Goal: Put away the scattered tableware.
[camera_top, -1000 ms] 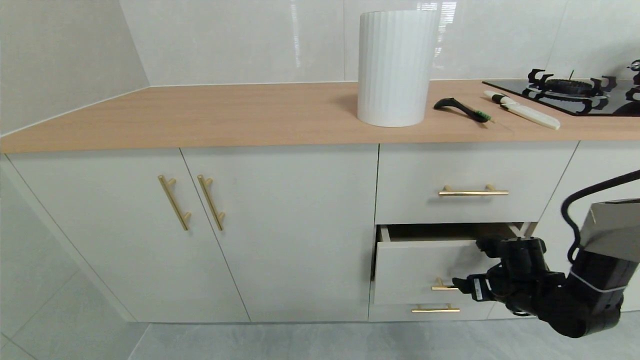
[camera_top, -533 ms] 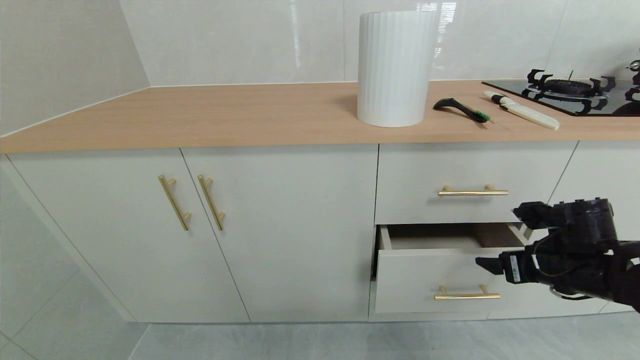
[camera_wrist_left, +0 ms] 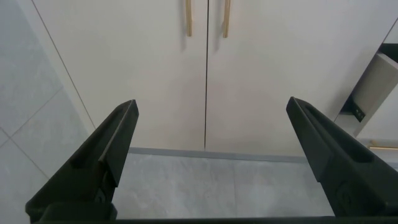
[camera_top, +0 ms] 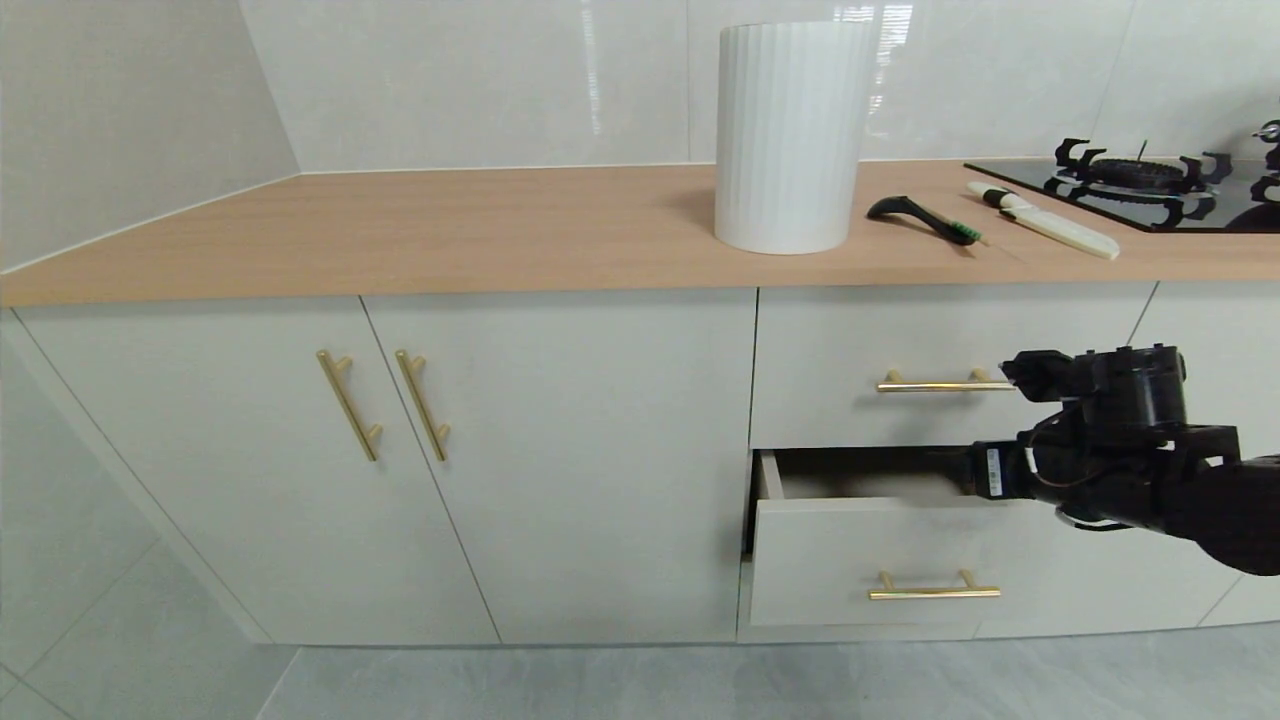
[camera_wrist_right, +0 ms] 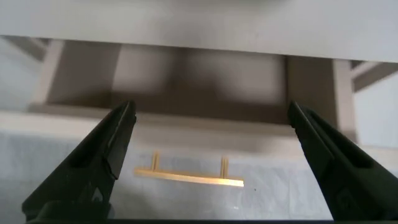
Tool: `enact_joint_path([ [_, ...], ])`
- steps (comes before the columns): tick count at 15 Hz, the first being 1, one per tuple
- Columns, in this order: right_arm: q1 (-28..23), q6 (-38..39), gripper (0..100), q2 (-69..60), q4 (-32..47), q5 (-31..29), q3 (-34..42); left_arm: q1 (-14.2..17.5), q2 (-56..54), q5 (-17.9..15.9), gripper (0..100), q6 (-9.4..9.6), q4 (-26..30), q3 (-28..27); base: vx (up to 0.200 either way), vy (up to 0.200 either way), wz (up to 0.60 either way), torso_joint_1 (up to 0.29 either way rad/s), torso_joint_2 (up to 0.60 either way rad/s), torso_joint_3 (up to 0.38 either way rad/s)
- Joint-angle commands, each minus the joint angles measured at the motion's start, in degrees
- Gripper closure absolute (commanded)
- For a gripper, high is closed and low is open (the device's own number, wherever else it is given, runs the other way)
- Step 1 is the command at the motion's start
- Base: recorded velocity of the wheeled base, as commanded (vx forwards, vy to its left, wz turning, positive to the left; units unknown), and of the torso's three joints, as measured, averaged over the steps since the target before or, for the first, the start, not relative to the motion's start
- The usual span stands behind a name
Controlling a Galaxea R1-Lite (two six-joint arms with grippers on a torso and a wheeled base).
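Head view: two utensils, a black peeler and a white knife, lie near the counter edge. One drawer stands open, with the right gripper spread and empty before it.
Left wrist view: the left gripper is wide apart and empty, facing two door handles.
Right wrist view: the drawer's one handle lies below.

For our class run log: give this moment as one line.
drawer: part open | right gripper: open, at drawer | knife, black tool: on counter

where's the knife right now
In the head view, the knife lies on the right end of the counter, between the peeler and the stove, above the drawers.
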Motion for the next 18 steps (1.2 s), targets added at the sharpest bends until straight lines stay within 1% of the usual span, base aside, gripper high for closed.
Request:
enact_joint_path([
  [1, 0.84, -0.01, 0, 9.72, -5.06, -0.37, -1.82, 0.00, 0.07, 0.02, 0, -0.04, -0.04, 0.02, 0.000, 0.000, 0.00, 0.000, 0.00, 0.000],
  [3, 1.89, 0.17, 0, 12.62, -7.87, -1.77, -2.25, 0.00, 0.07, 0.02, 0, -0.04, -0.04, 0.02, 0.000, 0.000, 0.00, 0.000, 0.00, 0.000],
  [9, 2.86, -0.10, 0, 11.74, -7.34, -2.13, -0.32, 0.00, 0.07, 0.02, 0, -0.04, -0.04, 0.02, 0.000, 0.000, 0.00, 0.000, 0.00, 0.000],
  [10, 2.94, -0.36, 0, 10.87, -5.94, -2.13, 0.21, 0.00, 0.07, 0.02, 0, -0.04, -0.04, 0.02, 0.000, 0.000, 0.00, 0.000, 0.00, 0.000],
  [12, 2.94, -0.54, 0, 8.05, 0.39, -2.04, -0.15, 0.00, 0.07, 0.02, 0, -0.04, -0.04, 0.02, 0.000, 0.000, 0.00, 0.000, 0.00, 0.000],
  [16, 2.86, -0.62, 0, 4.45, 7.42, -2.04, -0.06, 0.00, 0.07, 0.02, 0, -0.04, -0.04, 0.02, 0.000, 0.000, 0.00, 0.000, 0.00, 0.000],
  [18, 2.86, -0.62, 0, 2.96, 12.61, -2.04, 0.03, 0.00, 0.07, 0.02, 0, -0.04, -0.04, 0.02, 0.000, 0.000, 0.00, 0.000, 0.00, 0.000],
])
